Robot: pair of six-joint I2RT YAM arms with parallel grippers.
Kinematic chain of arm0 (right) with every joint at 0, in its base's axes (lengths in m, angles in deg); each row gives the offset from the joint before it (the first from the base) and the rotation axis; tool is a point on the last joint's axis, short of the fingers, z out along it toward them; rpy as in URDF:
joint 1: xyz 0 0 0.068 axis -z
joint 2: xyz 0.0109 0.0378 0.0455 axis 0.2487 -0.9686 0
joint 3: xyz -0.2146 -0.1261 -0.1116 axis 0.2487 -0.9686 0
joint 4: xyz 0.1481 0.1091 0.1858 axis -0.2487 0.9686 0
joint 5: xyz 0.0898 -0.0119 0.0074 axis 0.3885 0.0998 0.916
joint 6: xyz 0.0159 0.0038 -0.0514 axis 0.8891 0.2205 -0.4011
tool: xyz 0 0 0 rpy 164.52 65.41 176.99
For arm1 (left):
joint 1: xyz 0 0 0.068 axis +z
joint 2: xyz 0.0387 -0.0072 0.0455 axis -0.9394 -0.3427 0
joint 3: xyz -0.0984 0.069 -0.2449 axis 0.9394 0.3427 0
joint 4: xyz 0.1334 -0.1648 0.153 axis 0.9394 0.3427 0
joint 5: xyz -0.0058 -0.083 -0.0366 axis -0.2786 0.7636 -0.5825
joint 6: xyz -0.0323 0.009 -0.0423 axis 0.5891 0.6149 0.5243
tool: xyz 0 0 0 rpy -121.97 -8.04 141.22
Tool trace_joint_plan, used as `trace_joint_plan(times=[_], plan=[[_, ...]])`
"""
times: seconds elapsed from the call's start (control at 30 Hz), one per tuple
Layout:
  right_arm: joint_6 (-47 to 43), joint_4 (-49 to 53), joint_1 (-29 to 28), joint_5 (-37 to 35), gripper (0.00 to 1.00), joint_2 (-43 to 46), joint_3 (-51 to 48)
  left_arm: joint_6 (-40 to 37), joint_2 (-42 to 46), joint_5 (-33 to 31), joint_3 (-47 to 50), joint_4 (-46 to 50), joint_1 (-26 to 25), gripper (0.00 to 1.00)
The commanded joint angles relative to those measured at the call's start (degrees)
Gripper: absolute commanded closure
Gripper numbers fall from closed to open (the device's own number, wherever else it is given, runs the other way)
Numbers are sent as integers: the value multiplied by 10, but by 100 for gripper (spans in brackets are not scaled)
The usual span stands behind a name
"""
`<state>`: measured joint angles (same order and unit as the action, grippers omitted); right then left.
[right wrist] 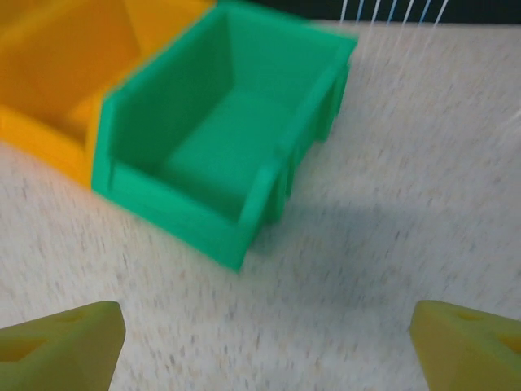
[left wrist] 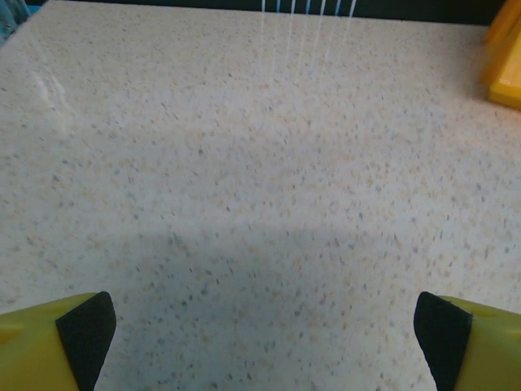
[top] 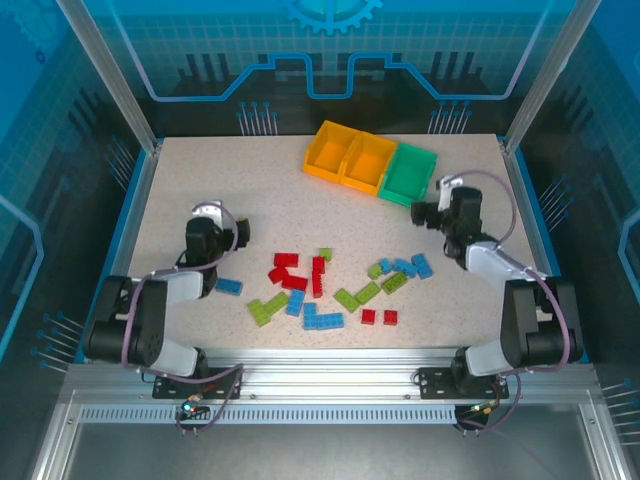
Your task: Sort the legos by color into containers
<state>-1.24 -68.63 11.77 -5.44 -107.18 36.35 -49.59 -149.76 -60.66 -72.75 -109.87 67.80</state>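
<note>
Red, blue and lime green legos lie scattered across the middle of the table: several of each colour, and a lone blue one [top: 229, 286] at the left. Three joined bins stand at the back, two orange [top: 335, 150] [top: 368, 163] and one green [top: 408, 174]. My left gripper [top: 222, 228] [left wrist: 264, 326] hangs open over bare table. Just in front of the green bin [right wrist: 220, 155], my right gripper [top: 428, 212] [right wrist: 264, 334] is also open and holds nothing. That bin's inside looks empty.
Clear panels and metal posts wall the table at the sides and back. An orange bin corner [left wrist: 506, 73] shows far right in the left wrist view. Speckled table [top: 200, 170] lies bare at the back left.
</note>
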Motion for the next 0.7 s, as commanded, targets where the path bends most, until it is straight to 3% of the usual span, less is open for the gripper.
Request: trace_joint_plan(times=[0.0, 0.07, 0.2, 0.4, 0.67], plan=[[66, 214, 7, 4, 10, -13, 106, 102, 63, 5, -119, 275, -8, 1], [82, 305, 6, 10, 15, -68, 184, 130, 74, 4, -138, 344, -29, 1], [95, 406, 0, 10, 22, -171, 299, 176, 113, -54, -107, 376, -83, 1], [130, 417, 7, 4, 25, -254, 358, 237, 134, -58, -99, 458, -113, 1], [126, 446, 3, -3, 33, -348, 469, 275, 155, -63, -76, 496, -123, 1]])
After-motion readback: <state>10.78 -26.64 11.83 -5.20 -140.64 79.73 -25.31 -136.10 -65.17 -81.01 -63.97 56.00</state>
